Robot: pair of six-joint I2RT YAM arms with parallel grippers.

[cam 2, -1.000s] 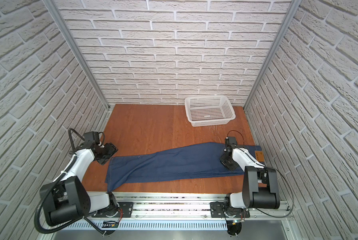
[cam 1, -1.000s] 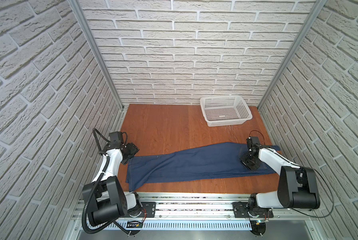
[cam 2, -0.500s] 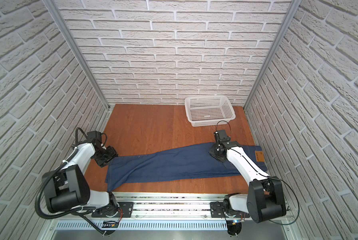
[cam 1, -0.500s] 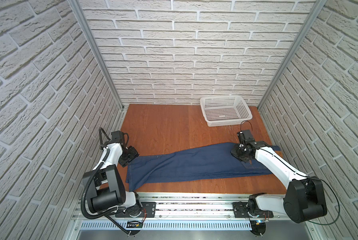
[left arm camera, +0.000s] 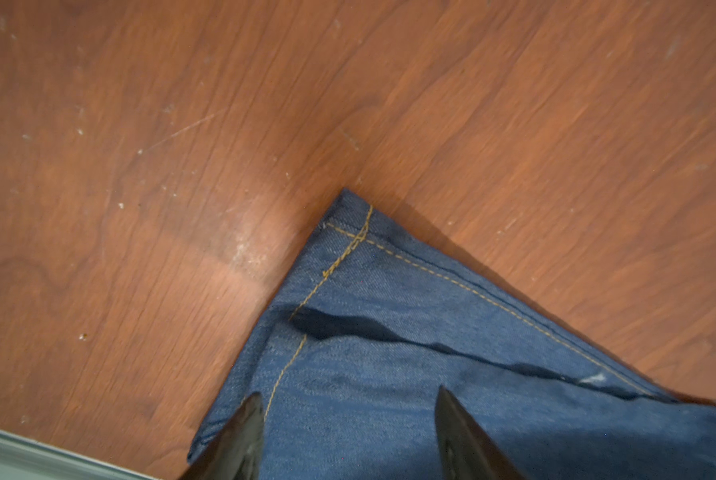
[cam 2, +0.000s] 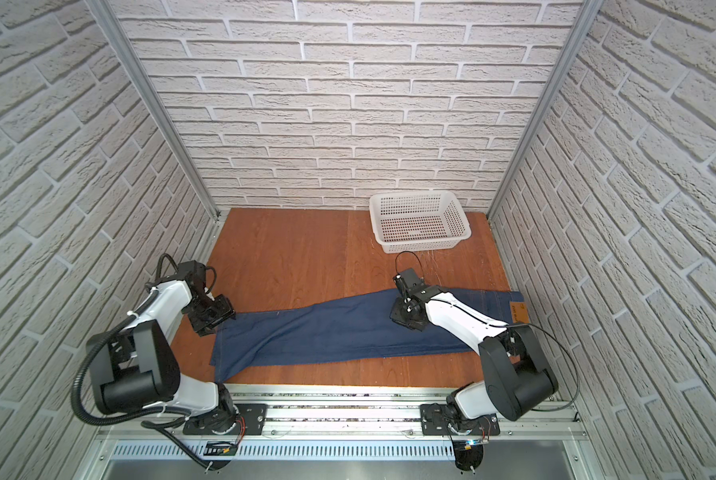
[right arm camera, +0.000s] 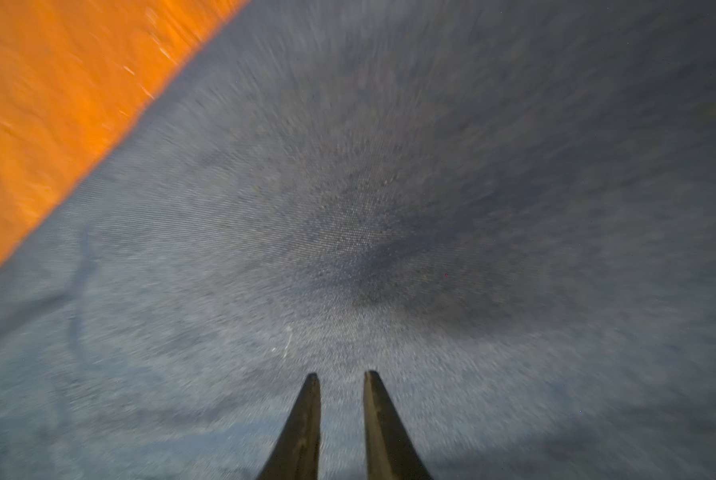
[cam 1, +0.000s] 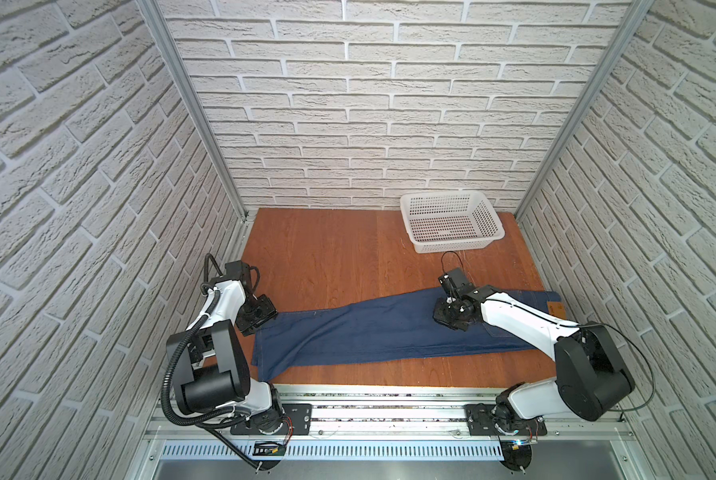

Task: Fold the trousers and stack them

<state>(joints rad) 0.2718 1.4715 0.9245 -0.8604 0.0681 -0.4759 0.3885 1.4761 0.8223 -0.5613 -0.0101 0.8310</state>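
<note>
The dark navy trousers [cam 1: 389, 332] [cam 2: 339, 332] lie flat and lengthwise across the front of the wooden table [cam 1: 327, 257]. Their leg hems are at the left and their tan waistband patch [cam 1: 554, 308] at the right. My left gripper [cam 1: 260, 320] [cam 2: 213, 318] hovers over the far hem corner. In the left wrist view its jaws [left arm camera: 350, 392] are open, straddling the stitched hem denim [left arm camera: 410, 316]. My right gripper [cam 1: 451, 318] [cam 2: 406, 318] points down over the thigh area. Its fingers [right arm camera: 343, 374] stand a narrow gap apart above blurred denim [right arm camera: 389, 208], pinching nothing.
A white perforated basket [cam 1: 451, 247] [cam 2: 420, 248] stands empty at the table's back right. Brick-patterned walls close in the left, right and back sides. A metal rail carrying both arm bases runs along the front edge.
My right gripper has travelled from the waistband end leftward over the trousers to the thigh area. My left gripper has shifted onto the hem corner, with its jaws slightly narrower.
</note>
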